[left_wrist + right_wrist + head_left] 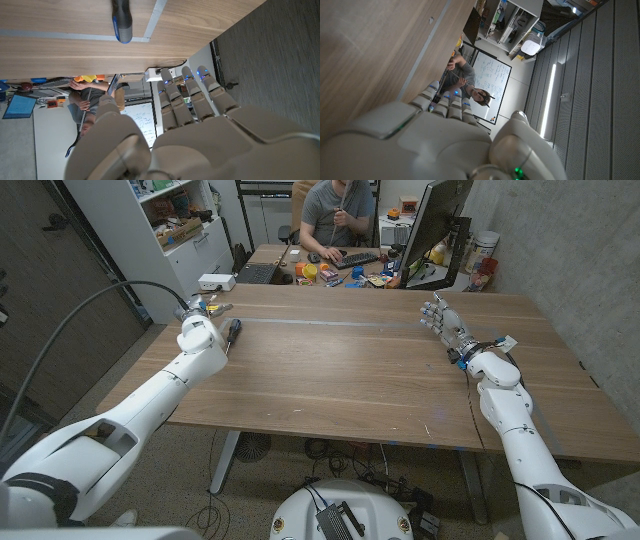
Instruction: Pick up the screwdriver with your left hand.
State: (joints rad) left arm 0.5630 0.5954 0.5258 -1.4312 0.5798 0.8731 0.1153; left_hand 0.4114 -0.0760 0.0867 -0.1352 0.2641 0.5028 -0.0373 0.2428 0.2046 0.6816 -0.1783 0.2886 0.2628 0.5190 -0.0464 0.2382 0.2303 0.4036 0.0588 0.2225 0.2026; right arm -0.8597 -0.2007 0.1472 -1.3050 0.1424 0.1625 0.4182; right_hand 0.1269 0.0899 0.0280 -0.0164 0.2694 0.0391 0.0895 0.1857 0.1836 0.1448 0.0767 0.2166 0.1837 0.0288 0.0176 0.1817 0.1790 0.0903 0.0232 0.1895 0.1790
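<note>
Looking along the desk (340, 370), we see our left robot hand (200, 330) near the left edge, fingers half curled, holding nothing. The screwdriver (232, 333) lies just beside it on the wood. Our right robot hand (445, 325) stands open near the right side.
</note>
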